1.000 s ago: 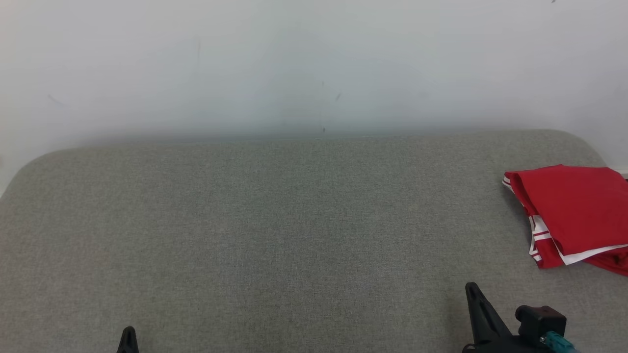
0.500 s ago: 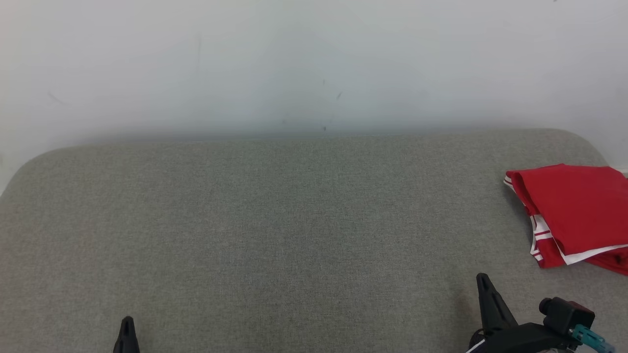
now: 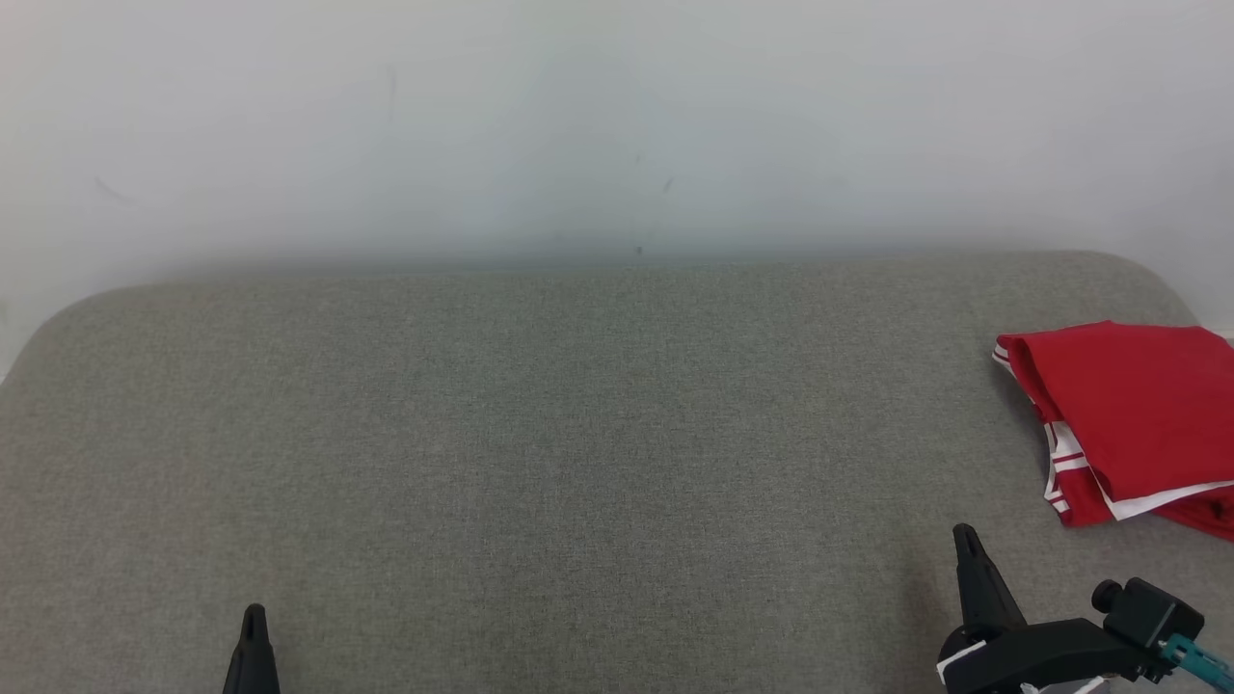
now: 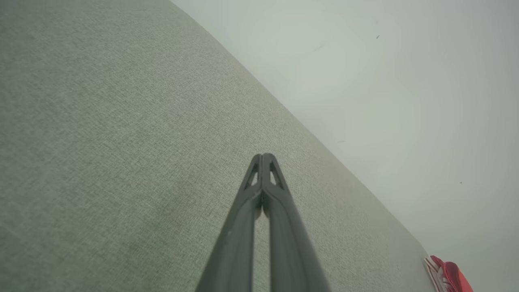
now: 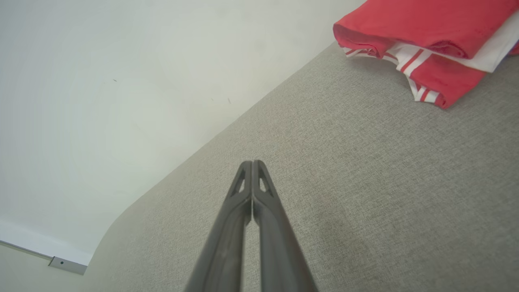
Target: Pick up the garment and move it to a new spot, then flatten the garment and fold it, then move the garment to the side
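With my left gripper [image 4: 263, 156] and right gripper [image 5: 252, 163] both pinched shut and empty, a stray right-arm swing could knock the folded garment [image 3: 1128, 414] off the right edge of the cushion [image 3: 578, 434], where it lies.

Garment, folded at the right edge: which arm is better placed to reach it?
Right, probably: the right gripper is near the garment; the left gripper is far across the cushion.

The right gripper [image 3: 965, 540] is matte black, with a white patch [image 3: 961, 659] on its base and a teal connector [image 3: 1193, 657] at four o'clock. The left gripper [image 3: 254, 622] matches. Their long dark-grey jaws taper to points, with a small triangular cut-out near each tip.
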{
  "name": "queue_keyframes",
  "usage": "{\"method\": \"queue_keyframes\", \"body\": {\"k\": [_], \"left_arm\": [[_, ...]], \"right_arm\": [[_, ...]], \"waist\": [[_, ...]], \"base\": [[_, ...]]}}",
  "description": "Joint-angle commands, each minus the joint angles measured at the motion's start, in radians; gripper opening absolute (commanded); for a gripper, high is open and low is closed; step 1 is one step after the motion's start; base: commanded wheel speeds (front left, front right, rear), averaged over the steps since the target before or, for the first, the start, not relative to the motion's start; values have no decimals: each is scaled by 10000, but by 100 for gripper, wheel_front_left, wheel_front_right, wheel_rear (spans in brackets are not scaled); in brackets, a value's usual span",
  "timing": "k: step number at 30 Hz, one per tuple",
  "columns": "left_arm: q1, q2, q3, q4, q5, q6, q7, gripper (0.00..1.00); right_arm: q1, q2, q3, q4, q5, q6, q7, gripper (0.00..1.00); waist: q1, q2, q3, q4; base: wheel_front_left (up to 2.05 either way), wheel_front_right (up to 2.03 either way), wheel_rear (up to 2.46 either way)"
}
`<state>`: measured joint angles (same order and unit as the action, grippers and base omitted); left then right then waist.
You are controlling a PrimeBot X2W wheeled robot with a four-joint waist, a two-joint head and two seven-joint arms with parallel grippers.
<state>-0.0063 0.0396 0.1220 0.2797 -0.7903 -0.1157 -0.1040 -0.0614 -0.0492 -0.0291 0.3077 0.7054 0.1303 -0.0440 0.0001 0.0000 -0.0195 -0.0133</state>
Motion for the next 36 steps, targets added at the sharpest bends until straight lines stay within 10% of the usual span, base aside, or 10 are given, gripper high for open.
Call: {"method": "queue_keyframes", "body": {"k": [1, 36], "left_arm": [[-290, 64, -21, -71, -403, -69, 106, 0], [-1044, 103, -71, 144, -4132, -112, 1166, 0]], "right_arm": [[-227, -8, -80, -139, 473, 2, 64, 0], [-524, -12, -528, -230, 4575, 5, 744, 0]], "waist": [[-1, 0, 5, 3], [-1, 0, 99, 53]], "base": [[0, 0, 0], [0, 0, 0]]}}
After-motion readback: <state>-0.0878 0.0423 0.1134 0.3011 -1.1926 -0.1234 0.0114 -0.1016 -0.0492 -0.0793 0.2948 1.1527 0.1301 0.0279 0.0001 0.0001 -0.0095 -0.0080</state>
